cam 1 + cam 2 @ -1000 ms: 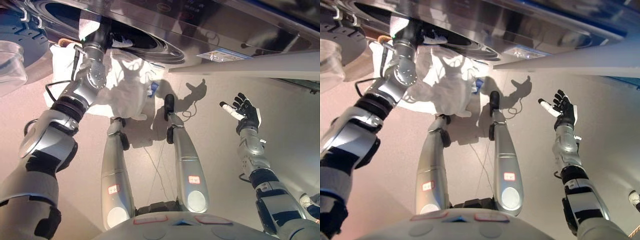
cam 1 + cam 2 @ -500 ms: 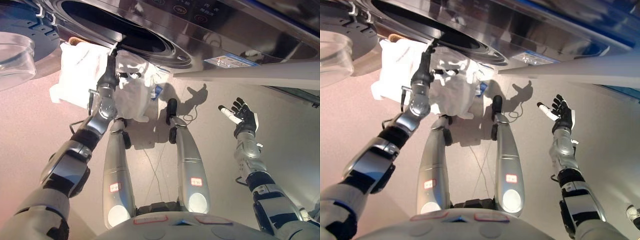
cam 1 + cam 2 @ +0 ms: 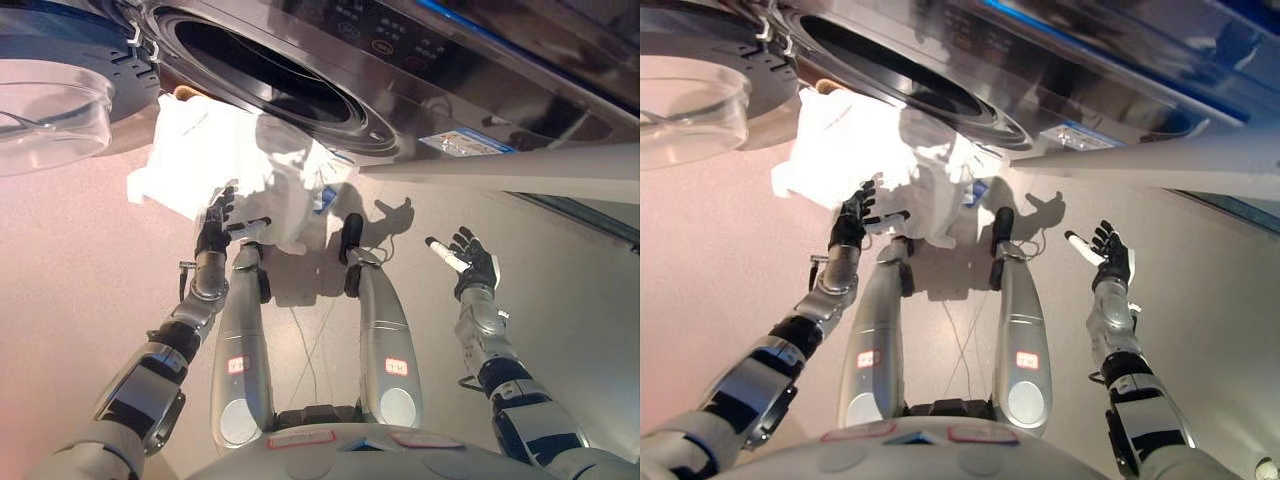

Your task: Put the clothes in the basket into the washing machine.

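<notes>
Withdrawing from the washing machine (image 3: 300,70), the left hand (image 3: 215,228) now hangs below the drum opening (image 3: 265,75), in front of the white clothes (image 3: 250,165) heaped in the white basket (image 3: 165,170), its fingers spread and holding nothing; a second ago it reached up at the drum's rim. The right hand (image 3: 468,262) stays raised to the right, palm up with fingers straight and empty. The open door (image 3: 50,105) shows at upper left. A sticker (image 3: 470,142) sits on the machine's front; its print is too small to read.
</notes>
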